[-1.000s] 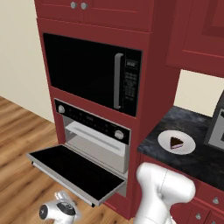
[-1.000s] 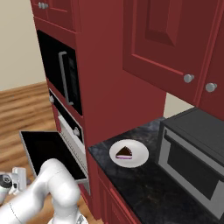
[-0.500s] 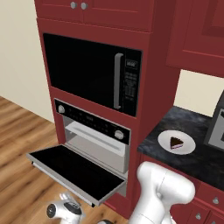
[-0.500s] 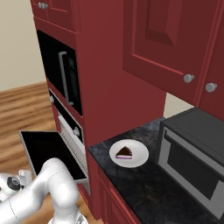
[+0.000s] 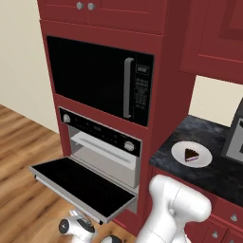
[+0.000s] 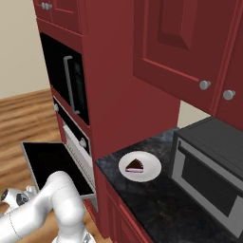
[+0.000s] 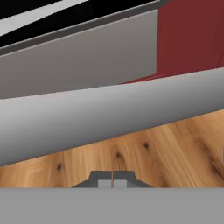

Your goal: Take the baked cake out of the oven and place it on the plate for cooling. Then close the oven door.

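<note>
Gripper (image 7: 112, 180), low centre of the hand view, jaws pressed together, nothing held, below the door's bar handle (image 7: 109, 113). Oven door (image 5: 83, 186) hangs open, lower left. Baked cake (image 5: 191, 154) sits on plate (image 5: 178, 153), right, on counter (image 5: 209, 166).

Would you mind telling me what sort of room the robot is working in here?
A home-style kitchen, rendered: a built-in oven with its door folded down, a black microwave above it, red cabinets, and a dark stone counter holding a plate with cake.
</note>
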You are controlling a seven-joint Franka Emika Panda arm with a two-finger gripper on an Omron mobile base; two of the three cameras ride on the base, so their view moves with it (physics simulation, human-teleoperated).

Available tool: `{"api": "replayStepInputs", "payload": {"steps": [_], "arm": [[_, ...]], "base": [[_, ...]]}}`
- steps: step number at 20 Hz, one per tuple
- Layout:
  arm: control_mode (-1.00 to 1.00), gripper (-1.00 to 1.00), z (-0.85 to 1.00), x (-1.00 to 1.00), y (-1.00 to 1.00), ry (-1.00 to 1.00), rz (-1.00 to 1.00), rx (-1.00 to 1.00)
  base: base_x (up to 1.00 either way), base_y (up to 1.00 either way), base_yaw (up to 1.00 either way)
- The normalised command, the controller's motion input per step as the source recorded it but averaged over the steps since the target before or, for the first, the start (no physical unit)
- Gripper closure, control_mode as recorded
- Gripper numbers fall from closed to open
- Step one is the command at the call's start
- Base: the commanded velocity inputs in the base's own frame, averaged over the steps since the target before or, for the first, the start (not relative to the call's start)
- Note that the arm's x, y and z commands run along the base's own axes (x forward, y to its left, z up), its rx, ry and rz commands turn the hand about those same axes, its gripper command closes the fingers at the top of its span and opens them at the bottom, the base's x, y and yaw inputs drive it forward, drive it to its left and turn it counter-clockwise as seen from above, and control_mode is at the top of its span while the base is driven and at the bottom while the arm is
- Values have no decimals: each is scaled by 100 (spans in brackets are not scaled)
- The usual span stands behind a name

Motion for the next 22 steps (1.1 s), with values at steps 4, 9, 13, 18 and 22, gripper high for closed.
{"api": "replayStepInputs", "payload": {"steps": [4,9,13,18,22], "arm": [[-100,100,-31,22,0,-2,-3,-7],[-100,100,-10,15,0,-1,-9,-10],[-100,100,0,23,0,-1,-13,-18],[-100,100,0,46,-5,0,-19,-32],[-100,100,0,46,-27,-16,-14,-36]], "base": [[0,0,0],[0,0,0],[0,0,0],[0,0,0],[0,0,0]]}}
